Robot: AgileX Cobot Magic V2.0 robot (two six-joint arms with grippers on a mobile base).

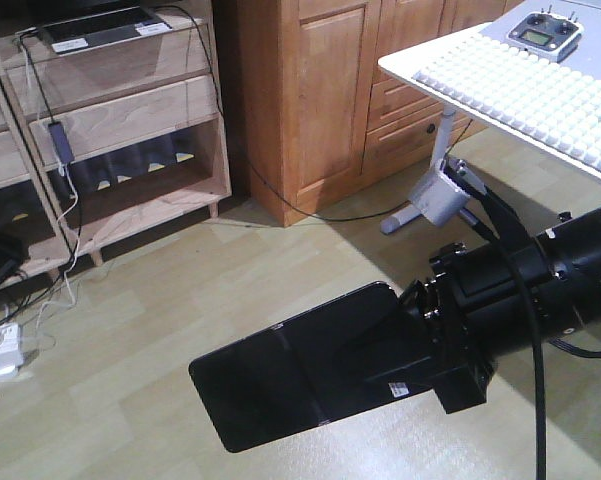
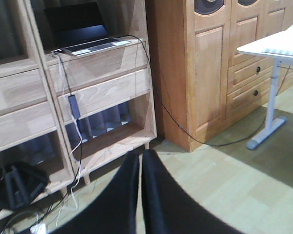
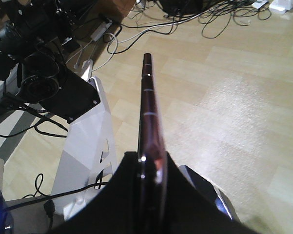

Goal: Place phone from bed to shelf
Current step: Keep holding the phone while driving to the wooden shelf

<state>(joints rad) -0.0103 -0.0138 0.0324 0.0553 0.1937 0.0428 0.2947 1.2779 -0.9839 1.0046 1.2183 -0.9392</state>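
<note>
Phone (image 1: pixel 280 375): in the air above the floor, the shelf (image 2: pixel 112 92) ahead of it.
Right hand (image 3: pixel 147 165): clamped on both flat faces at one short end; most of the phone sticks out free.
Left hand (image 2: pixel 140 180): fingers almost together, holding nothing.
Handling: I judge it light, stiff, glossy, fragile; it could slip.

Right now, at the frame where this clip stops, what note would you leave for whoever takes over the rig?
Right gripper: shut on the phone, clamped at one end.
Left gripper: shut, holding nothing.
Phone: in the air over the floor, short of the shelf. The bed is not in view.
Shelf: ahead, with a laptop on an upper board.
Done: the phone is picked up.
Left: carry it to the shelf, set it on a board away from the laptop, and release.
</note>
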